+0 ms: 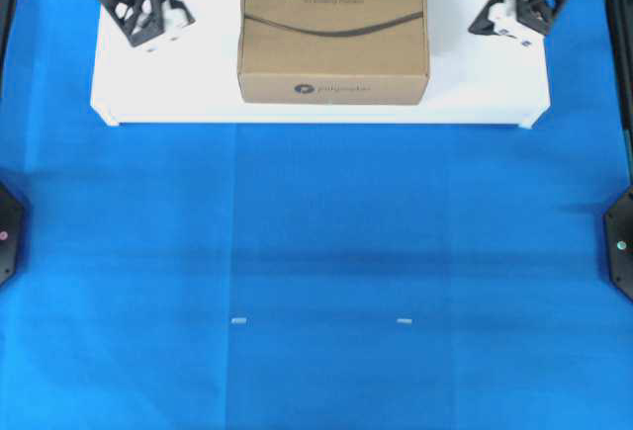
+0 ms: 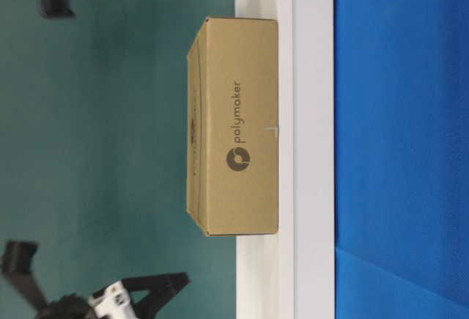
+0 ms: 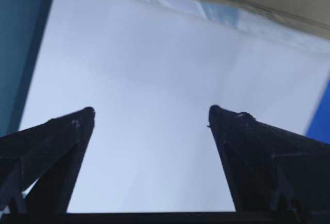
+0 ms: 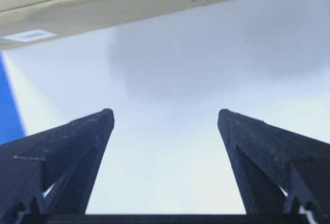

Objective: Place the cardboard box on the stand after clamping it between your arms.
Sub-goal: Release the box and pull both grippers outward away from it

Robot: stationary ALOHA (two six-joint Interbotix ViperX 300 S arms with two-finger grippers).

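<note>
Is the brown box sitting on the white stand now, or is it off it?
On. The box rests flat on the white stand, and both grippers are apart from it.

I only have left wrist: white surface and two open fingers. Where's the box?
Observer: The cardboard box sits on the stand, near its middle, seen from overhead.
Operator: Is either arm touching it?
Observer: No. The left gripper and the right gripper are both off to the sides, with bare stand between each and the box.
Operator: Right gripper open too?
Observer: Yes, its wrist view shows the fingers spread with nothing between them, and the box edge beyond the tips.
</note>
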